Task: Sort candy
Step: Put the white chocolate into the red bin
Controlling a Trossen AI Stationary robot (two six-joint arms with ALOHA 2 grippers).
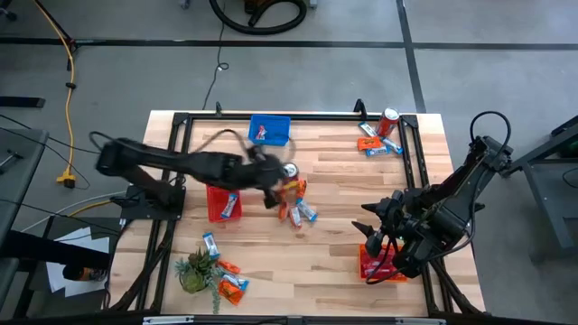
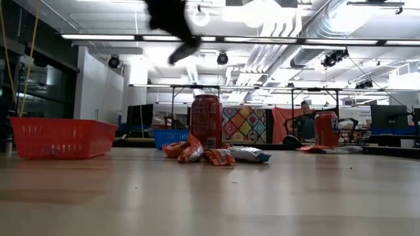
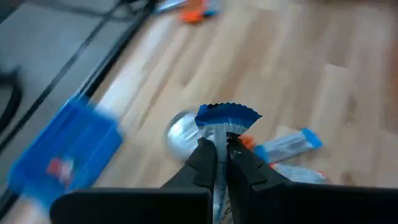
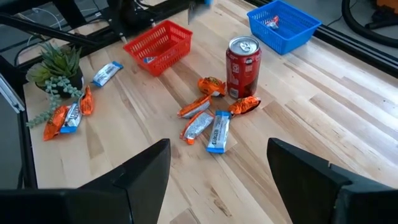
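Left end effector (image 3: 221, 163) pinches a blue-and-white candy (image 3: 224, 124) above the middle pile; right end effector (image 4: 217, 163) spread wide.

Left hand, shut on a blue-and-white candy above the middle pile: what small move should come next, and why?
Probably carry it toward the red basket. The left hand pinches the blue-and-white candy clear of the table, and that basket already holds one packet. The right hand waits open.

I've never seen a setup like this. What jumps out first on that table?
The left hand, raised over the table's middle, is shut on a blue-and-white candy packet. Below it, a red drink can stands among scattered candy packets. A red basket and a blue basket sit nearby, while the right hand waits open at the right edge.
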